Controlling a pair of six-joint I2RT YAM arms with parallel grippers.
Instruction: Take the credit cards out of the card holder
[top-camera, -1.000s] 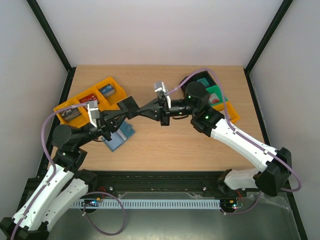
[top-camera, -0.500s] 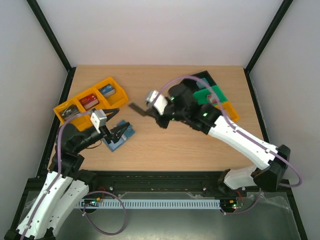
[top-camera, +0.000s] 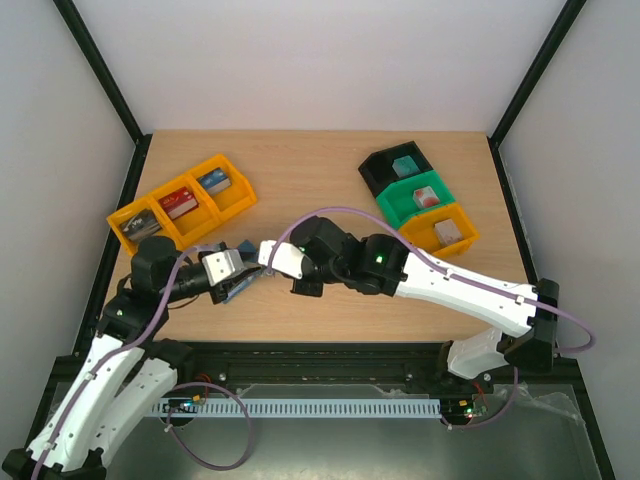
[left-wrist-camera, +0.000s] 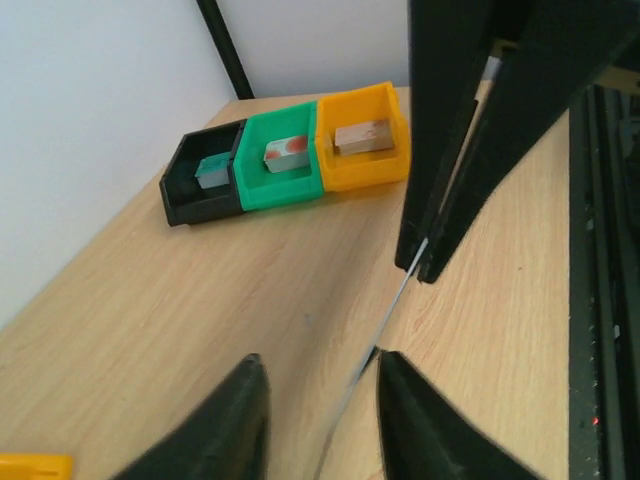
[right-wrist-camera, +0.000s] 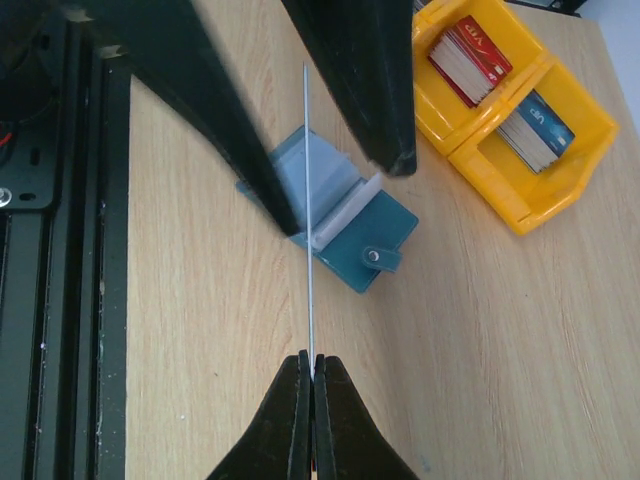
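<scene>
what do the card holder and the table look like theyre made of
The card holder looks like soft faux leather or vinyl: matte teal outside, paler inside, with a snap tab; not certain. The table looks like wood or wood-look laminate: light grain streaks, low sheen.

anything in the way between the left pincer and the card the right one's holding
Nothing visible. The right pincer is shut on the credit card, held edge-on, and the card sits inside the gap of the open left pincer. No other object shows in that gap.
</scene>
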